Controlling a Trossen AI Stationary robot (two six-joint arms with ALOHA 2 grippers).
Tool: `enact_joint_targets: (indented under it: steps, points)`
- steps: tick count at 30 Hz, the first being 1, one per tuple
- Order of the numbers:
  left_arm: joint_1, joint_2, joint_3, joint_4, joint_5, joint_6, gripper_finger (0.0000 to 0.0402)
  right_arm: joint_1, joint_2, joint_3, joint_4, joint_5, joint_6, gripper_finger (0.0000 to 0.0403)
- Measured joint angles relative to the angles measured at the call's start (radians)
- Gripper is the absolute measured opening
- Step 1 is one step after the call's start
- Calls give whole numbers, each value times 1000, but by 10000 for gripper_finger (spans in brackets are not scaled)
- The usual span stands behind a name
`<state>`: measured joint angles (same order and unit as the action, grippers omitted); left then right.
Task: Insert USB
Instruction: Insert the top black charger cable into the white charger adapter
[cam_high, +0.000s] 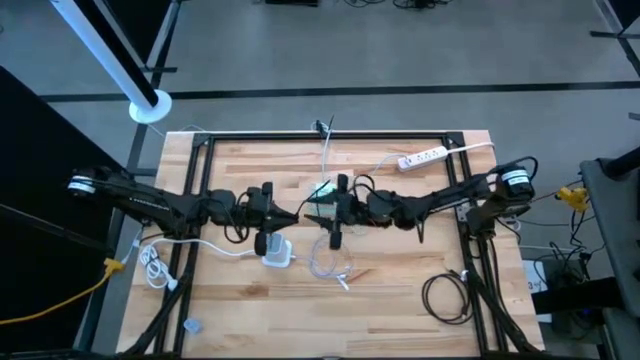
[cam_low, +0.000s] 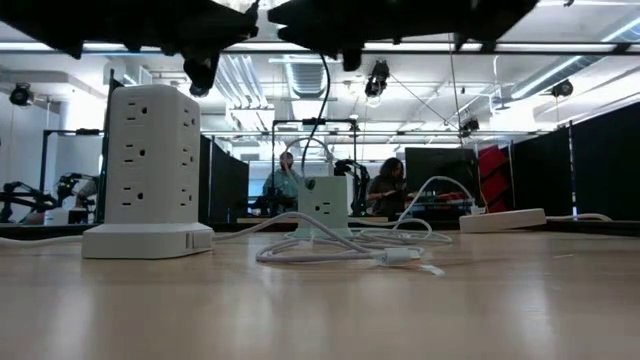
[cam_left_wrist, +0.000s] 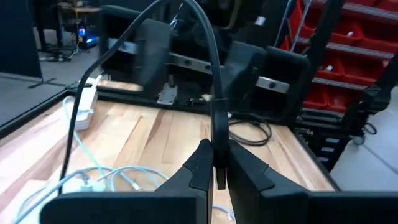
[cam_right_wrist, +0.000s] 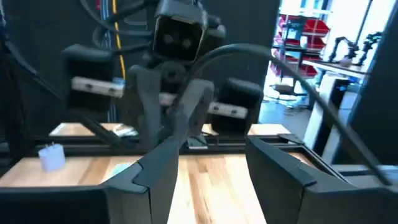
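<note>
A black USB cable (cam_left_wrist: 214, 74) arches up over the middle of the table, and its thick black plug end (cam_left_wrist: 219, 134) stands upright between the fingers of my left gripper (cam_left_wrist: 216, 163), which is shut on it. My left gripper (cam_high: 296, 216) points level toward the table's right side. My right gripper (cam_right_wrist: 214, 168) faces it from close by, level and open, with nothing between its fingers; it also shows in the high view (cam_high: 312, 208). A white power tower (cam_low: 150, 170) stands on the table below them, and a small white outlet cube (cam_low: 325, 205) stands farther back. My left gripper pinches the cable's thick plug end (cam_left_wrist: 219, 149) between its two fingers, coming level from the table's left side, with the fingers across it. The plug end stands upright, clear of the table. The cable leaves it upward, arcs over and hangs slack.
A loose white cable (cam_low: 350, 245) lies in loops near the table's middle. A flat white power strip (cam_high: 420, 157) lies at the far right, a black cable coil (cam_high: 445, 295) at the near right, and a white cable bundle (cam_high: 155, 265) at the left edge. People sit in the room behind.
</note>
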<state>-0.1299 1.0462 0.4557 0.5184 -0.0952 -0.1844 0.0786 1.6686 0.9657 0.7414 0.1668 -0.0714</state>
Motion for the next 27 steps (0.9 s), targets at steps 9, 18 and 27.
enact_joint_targets:
  steps: [9, 18, 27]
  points:
    - [-3, 0, -54, 31, -27, 0, 18, -16, 112, 218, -248, -123, 35, 145]
    - [-5, -1, -82, 24, -27, 0, 18, -16, 129, 241, -271, -118, 29, 88]
    - [-6, -1, -98, 29, -27, 0, 18, -20, 121, 241, -309, -114, 80, 56]
